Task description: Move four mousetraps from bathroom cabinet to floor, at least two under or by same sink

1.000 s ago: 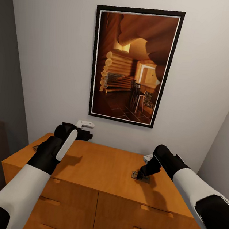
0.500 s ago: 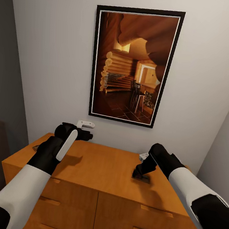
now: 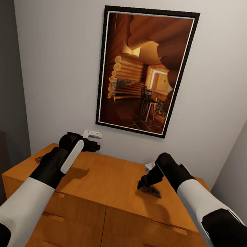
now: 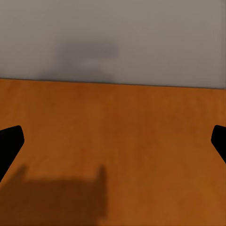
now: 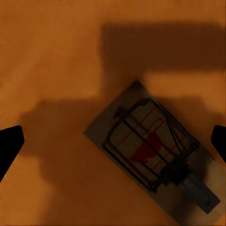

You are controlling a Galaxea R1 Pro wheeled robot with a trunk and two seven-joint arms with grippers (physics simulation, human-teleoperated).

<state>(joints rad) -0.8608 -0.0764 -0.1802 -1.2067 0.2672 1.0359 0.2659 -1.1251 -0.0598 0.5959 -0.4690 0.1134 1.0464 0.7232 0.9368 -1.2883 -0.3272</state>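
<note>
mousetrap (image 5: 150, 153) flat on cabinet (image 3: 109, 185), below wide-spread right tool (image 5: 113, 141), untouched

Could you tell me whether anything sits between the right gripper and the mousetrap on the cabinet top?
Nothing visible does. The right gripper hangs open just above the mousetrap, which lies flat on the bare cabinet top. In the right wrist view the space between the fingertips and the trap is free.

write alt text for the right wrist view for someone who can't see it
A mousetrap, a small board with a dark wire frame and a red patch in its middle, lies flat and at a slant on the orange-brown wooden cabinet top. The right gripper's two black fingertips sit wide apart at the picture's edges, open and not touching the trap, with dark shadows across the wood.
</note>
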